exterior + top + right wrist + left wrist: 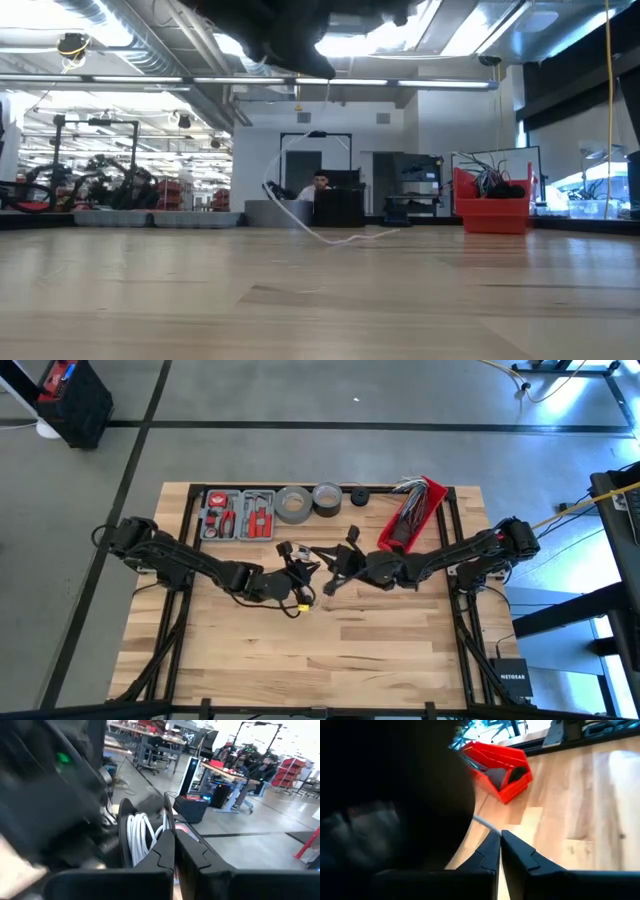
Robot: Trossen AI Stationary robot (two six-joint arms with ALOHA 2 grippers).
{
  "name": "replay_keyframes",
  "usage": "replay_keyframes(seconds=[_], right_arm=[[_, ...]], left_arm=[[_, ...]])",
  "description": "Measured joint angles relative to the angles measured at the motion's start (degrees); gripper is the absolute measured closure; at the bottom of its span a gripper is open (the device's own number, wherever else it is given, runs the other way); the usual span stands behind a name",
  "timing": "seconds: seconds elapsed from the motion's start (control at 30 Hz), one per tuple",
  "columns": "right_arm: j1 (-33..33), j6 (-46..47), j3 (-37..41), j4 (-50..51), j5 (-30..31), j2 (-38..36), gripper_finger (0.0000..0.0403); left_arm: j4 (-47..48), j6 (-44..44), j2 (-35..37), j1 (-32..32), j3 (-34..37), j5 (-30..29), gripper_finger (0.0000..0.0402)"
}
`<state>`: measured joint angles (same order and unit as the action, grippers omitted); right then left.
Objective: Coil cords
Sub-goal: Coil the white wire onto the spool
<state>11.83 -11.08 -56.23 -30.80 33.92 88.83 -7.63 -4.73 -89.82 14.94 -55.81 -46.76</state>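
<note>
High view: both pincers mid-table, gripping cable.

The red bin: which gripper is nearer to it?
Right. The right gripper is just beside the red bin; the left gripper is farther away, toward the table's middle.

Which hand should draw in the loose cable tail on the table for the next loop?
Probably left. The left hand is shut on a strand of the white cable, so it can pull slack; the right hand is shut beside the coiled loops, apparently holding them.
</note>
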Motion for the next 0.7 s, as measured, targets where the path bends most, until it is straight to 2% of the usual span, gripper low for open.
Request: replay_keyframes(seconds=[0.33, 0.53, 0.7], right_arm=[[6.54, -10.35, 0.0, -2.86, 11.53, -3.79, 0.0397], [8.94, -17.05, -0.02, -8.08, 12.49, -6.85, 0.0397], [10.22, -17.89, -0.09, -6.76, 12.51, -9.83, 0.0397]], left_arm=[[1.0, -0.24, -2.5, -1.63, -0.09, 0.7, 0.0394], [1.32, -0.23, -4.95, -3.48, -0.07, 1.86, 0.0394], [3.7, -0.45, -6.26, -4.79, 0.07, 2.0, 0.0394]])
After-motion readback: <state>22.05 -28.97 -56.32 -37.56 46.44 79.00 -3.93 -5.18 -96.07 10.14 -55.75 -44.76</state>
